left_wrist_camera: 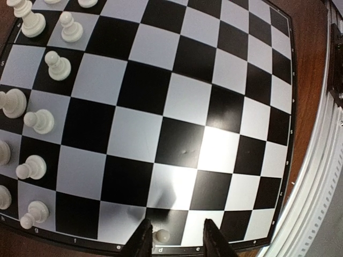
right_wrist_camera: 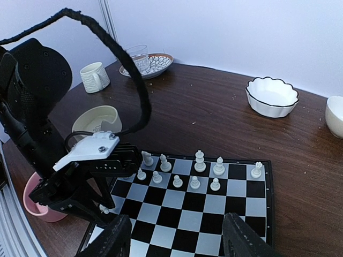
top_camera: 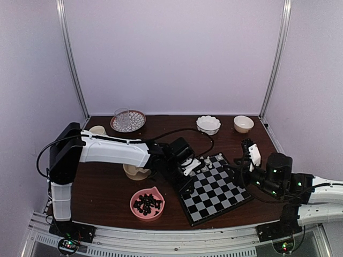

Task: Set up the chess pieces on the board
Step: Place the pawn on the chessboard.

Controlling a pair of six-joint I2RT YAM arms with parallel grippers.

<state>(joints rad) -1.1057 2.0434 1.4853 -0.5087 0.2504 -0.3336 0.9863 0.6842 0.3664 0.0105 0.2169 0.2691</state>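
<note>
White walls [top_camera: 177, 53] closed in the dark wooden counter [top_camera: 102, 187]. We saw the board [top_camera: 225, 199] lying toward the counter's near edge, turned at an angle between the two arms. Cream-white chess pieces [right_wrist_camera: 199, 160] stood in two rows along the board's far side, and most of the other squares were bare.

Our left hand [left_wrist_camera: 177, 229] hung low over the board's left edge with its fingers [left_wrist_camera: 140, 243] apart. A single white pawn [left_wrist_camera: 161, 234] lay on its side between them on a black edge square. It was just beside one finger and clear of the other, so we did not count it as gripped.

Our right hand [right_wrist_camera: 177, 233] hovered by the board's right side. Its fingers were spread with nothing between them.

Left of the board, near the counter's front, a pink bowl [top_camera: 135, 199] held the black chessmen [top_camera: 148, 204]. A cream bowl [top_camera: 134, 171] sat partly under the left arm.

Along the back of the counter we noted:
- a scalloped white bowl [top_camera: 208, 124]
- a plain cream bowl [top_camera: 243, 123]
- a patterned plate [top_camera: 139, 119] carrying a clear glass [top_camera: 122, 118]
- a pale mug [top_camera: 97, 130]
</note>
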